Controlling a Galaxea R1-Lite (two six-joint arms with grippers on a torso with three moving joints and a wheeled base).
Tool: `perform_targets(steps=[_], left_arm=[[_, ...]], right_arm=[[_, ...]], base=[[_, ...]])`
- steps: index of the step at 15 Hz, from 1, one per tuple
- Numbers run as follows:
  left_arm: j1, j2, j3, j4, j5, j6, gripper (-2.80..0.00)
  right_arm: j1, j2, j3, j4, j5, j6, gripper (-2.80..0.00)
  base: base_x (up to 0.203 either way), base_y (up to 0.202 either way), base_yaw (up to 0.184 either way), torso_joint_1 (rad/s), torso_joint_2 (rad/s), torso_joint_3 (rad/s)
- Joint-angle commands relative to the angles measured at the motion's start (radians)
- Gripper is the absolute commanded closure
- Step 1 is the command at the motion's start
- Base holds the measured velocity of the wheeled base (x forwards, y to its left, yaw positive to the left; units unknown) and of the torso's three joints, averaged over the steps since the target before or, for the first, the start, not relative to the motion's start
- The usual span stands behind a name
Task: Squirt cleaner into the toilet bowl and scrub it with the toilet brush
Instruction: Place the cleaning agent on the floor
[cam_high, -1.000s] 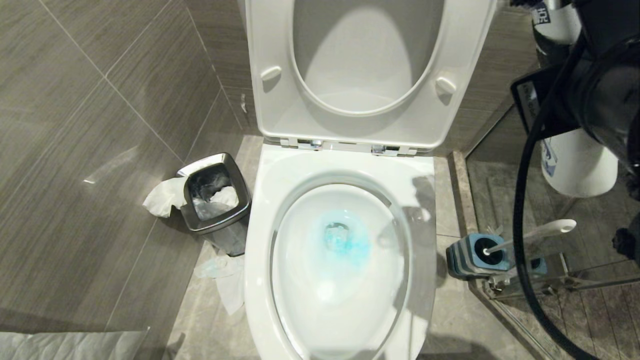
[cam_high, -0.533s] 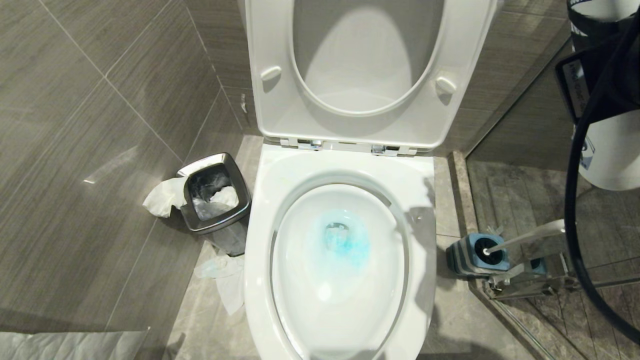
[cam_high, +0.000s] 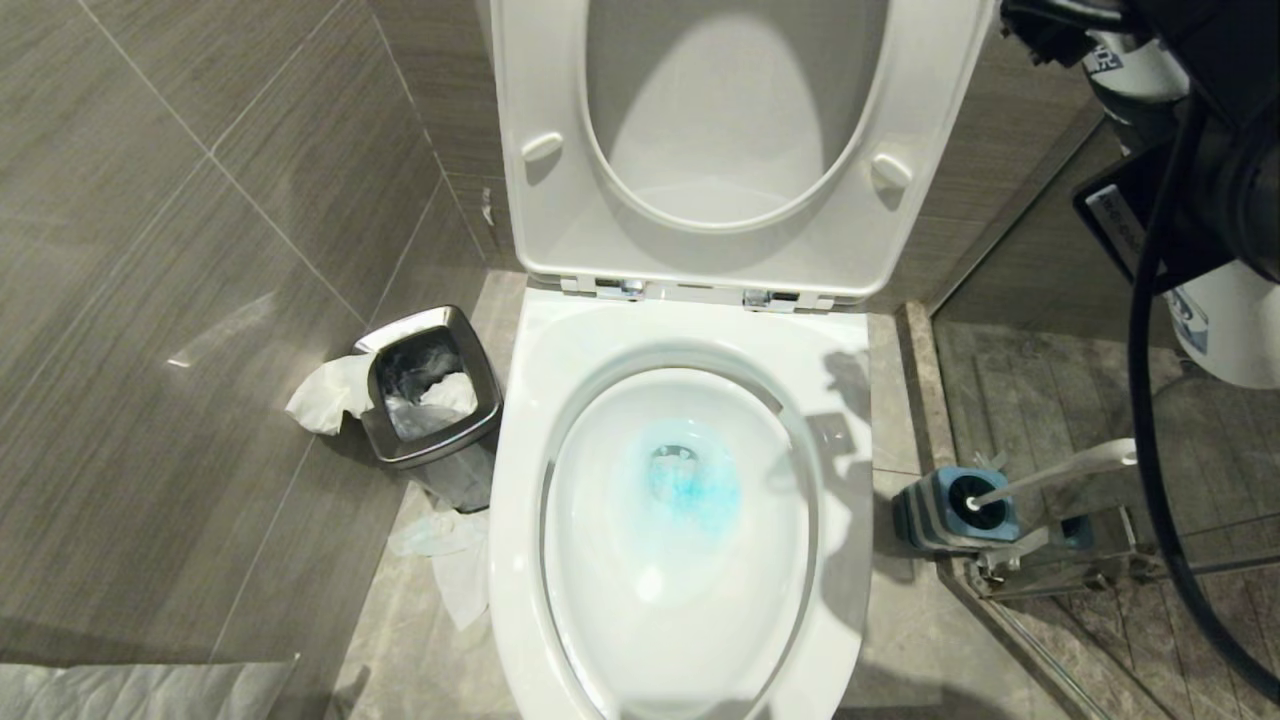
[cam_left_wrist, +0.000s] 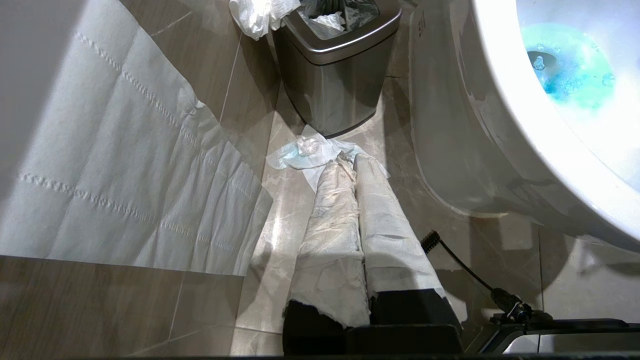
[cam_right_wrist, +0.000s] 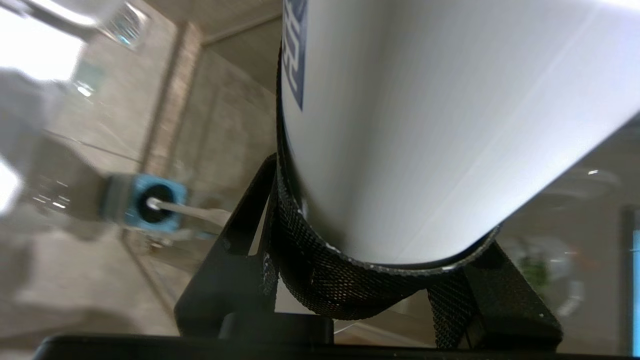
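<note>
Toilet brush (cam_high: 1050, 473), one only, is sitting in its holder (cam_high: 950, 510) while the right pincer (cam_right_wrist: 380, 250) is grasping one white bottle (cam_right_wrist: 450, 125), its top cut off.

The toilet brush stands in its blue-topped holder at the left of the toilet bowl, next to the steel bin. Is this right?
Not quite. In the head view the toilet brush stands in its blue-topped holder at the right of the toilet bowl, by the glass partition; the steel bin is at the left.

I am looking at the white toilet bowl (cam_high: 680, 640), seat and lid standing up, blue water sitting at the bottom. The toilet brush (cam_high: 1060, 472) is leaning in its blue holder (cam_high: 945, 515) beside the bowl.
</note>
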Motion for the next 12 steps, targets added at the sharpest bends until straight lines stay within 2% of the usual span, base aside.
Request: perform_targets(steps=[1,3,6,9,10,11,12], left_arm=[[0.000,0.001,0.000,0.000,0.000,0.000,0.00],[0.000,0.001,0.000,0.000,0.000,0.000,0.00],[0.000,0.001,0.000,0.000,0.000,0.000,0.00],[0.000,0.001,0.002,0.000,0.000,0.000,0.00],[0.000,0.001,0.000,0.000,0.000,0.000,0.00],[0.000,0.001,0.001,0.000,0.000,0.000,0.00],[0.000,0.001,0.001,0.000,0.000,0.000,0.00]], right_arm=[[-0.036,-0.018,-0.006,0.058,-0.009,-0.009,0.00],[-0.099,-0.039,-0.007,0.111,0.024,-0.009,0.00],[-0.170,-0.103,0.001,0.232,0.144,-0.001,0.00],[-0.196,-0.143,0.015,0.262,0.164,0.007,0.00],[-0.211,-0.156,0.019,0.311,0.183,0.017,0.00],[-0.229,-0.168,0.021,0.374,0.216,0.061,0.00],[-0.235,-0.174,0.020,0.430,0.257,0.165,0.00]], base=[[0.000,0.000,0.000,0.000,0.00,0.000],[0.000,0.000,0.000,0.000,0.00,0.000],[0.000,0.000,0.000,0.000,0.00,0.000],[0.000,0.000,0.000,0.000,0.00,0.000],[0.000,0.000,0.000,0.000,0.00,0.000],[0.000,0.000,0.000,0.000,0.00,0.000],[0.000,0.000,0.000,0.000,0.00,0.000]])
